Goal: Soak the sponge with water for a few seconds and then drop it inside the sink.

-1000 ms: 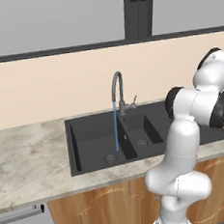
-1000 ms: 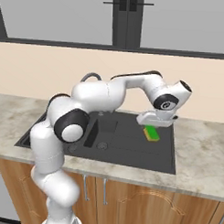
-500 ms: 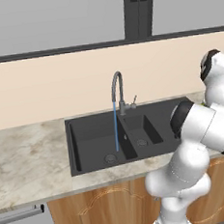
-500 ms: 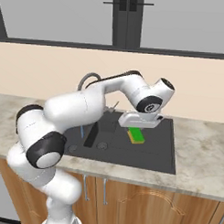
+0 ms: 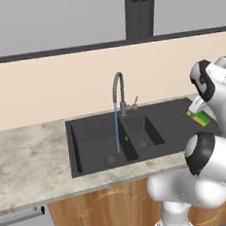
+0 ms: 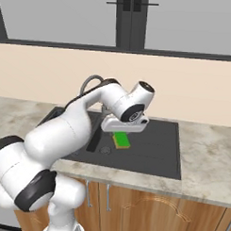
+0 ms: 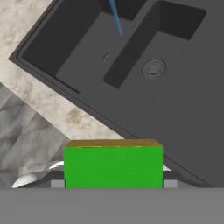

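Spanning the scene from side to side: a marbled grey-beige counter (image 5: pixel 27 162) on wooden cabinet fronts (image 6: pixel 147 210), backed by a cream wall strip (image 5: pixel 50 96). Set into that counter, the sink (image 5: pixel 90 158), black and double-basined, larger basin on the left of the left base view, smaller basin (image 5: pixel 147 130) beside it, flat black drainboard (image 6: pixel 156 147) beyond. Round drains (image 7: pixel 153 68) visible on the basin floors. Rising behind the divider, a grey gooseneck faucet (image 5: pixel 118 92) with a small side lever. Falling straight from its spout into the larger basin, the water (image 5: pixel 117 129), a thin blue stream landing just next to the drain.

Reaching over the drainboard, well to the side of the stream, the gripper (image 6: pixel 122 131), fingers clamped on the sponge (image 6: pixel 121 140). Sponge held clear above the black surface, green face toward the hand camera, yellow layer showing along its upper edge in the hand view. Dark finger tips (image 7: pixel 57 183) pressed against both short ends of the green block. Sponge apart from the water, hanging over the drainboard, outside both basins.
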